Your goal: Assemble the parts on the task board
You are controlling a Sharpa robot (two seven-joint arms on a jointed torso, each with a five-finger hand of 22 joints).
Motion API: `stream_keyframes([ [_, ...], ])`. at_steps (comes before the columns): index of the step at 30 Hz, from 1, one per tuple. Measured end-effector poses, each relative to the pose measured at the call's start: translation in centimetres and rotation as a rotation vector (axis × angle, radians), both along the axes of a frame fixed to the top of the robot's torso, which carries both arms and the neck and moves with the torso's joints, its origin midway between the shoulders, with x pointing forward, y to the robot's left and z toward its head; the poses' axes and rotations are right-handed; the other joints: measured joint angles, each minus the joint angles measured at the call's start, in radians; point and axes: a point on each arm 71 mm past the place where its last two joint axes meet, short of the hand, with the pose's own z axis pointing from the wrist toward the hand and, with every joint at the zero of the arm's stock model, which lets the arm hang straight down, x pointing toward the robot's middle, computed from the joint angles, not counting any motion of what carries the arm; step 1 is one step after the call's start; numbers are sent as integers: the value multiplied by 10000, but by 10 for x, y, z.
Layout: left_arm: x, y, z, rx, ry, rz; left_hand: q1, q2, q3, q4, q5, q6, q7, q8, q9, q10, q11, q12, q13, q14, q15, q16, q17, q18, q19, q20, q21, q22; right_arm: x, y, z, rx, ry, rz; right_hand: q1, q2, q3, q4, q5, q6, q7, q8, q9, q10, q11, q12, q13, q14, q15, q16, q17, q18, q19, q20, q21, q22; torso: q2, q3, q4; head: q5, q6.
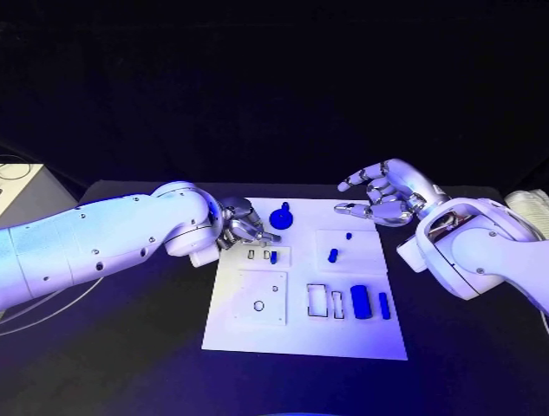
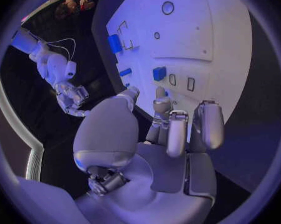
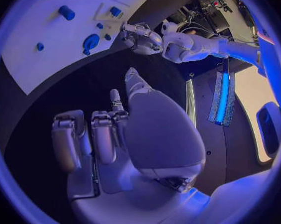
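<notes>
Starting at the left edge of the task board, your left hand sat low over the board's far-left quarter, fingers curled inward close beside the two small slots. Whether they pinched a part you could not tell from these views; the wrist camera showed nothing plainly between them. A small blue part lay just beyond the fingertips, near those slots. To do this step well, you would probably want the wrist level and the part square to its slot before pressing, since a tilted entry would likely jam.

Further along, a round blue knobbed part stood near the board's far edge, a short blue peg in the middle, and a blue block with a thin blue bar beside it toward the right edge.

On the right, your right hand hovered above the board's far-right corner, palm raised, fingers loosely curled and holding nothing, well apart from every part. The surface was black.
</notes>
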Motion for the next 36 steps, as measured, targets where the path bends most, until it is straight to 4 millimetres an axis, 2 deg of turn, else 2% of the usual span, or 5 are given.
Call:
stream_keyframes([
  [3, 4, -9, 1, 542, -44, -298, 0, 0, 0, 0, 0, -54, -19, 0, 17, -9, -10, 0, -20, 0, 0, 0, 0, 0, 0, 0, 0, 0, 3, -4, 0, 37, 99, -152, 0, 0, 0, 0, 0, 0, 0, 0, 0, 0, 0, 0, 0, 0, 0, 0, 0, 0, 0, 0, 0, 0, -18, 25, 4, 7, -35],
  [7, 8, -16, 1, 1157, -99, -600, 0, 1, 0, 0, 0, -54, -19, 0, 38, -37, -37, 0, -20, 0, 0, 0, -1, 0, 0, 0, 0, -1, 5, -7, -1, 70, 201, -276, 0, 0, 0, 0, 0, 0, 0, 0, 0, 0, 0, 0, 0, 0, 0, 0, 0, 0, 0, 0, 0, -1, -31, 38, -2, 19, -66],
  [19, 16, -29, 2, 2307, -13, -1217, -73, 75, 1, 0, 0, -54, -19, 0, 100, -73, -3, 0, -6, 0, 1, 0, -1, 0, 2, -3, 45, 61, 10, -13, -2, 28, 398, -587, 0, 0, 27, 28, 0, 0, 0, 0, -1, 0, 0, 0, 8, 0, 0, 0, 0, 0, 0, 0, 0, -3, -14, 32, -1, 2, -135],
  [25, 16, -32, -1, 2638, 250, -1491, -221, 223, -26, 27, 0, -89, 18, 38, 196, -100, 25, 0, 0, 0, 1, -1, -1, 0, 71, -1, 46, 81, 11, -15, -3, -3, 449, -663, -1, 0, 27, 28, 0, 0, 0, -1, 0, 0, 0, 0, 7, 0, -1, 0, 0, 0, 0, -1, 0, -4, 0, 26, -1, -24, -195],
  [36, 18, -38, -4, 2847, 553, -1722, -222, 224, -54, -1, 0, -89, 18, 38, 222, -142, -3, 0, -43, -1, 1, -1, -1, 1, 70, -1, 45, 81, 12, -14, -4, -30, 502, -690, -4, 4, 27, 28, 0, 0, 0, -1, -2, 0, -1, 0, 6, 0, -1, 0, 0, 0, 0, 0, 0, -5, 14, 19, 5, -29, -269],
])
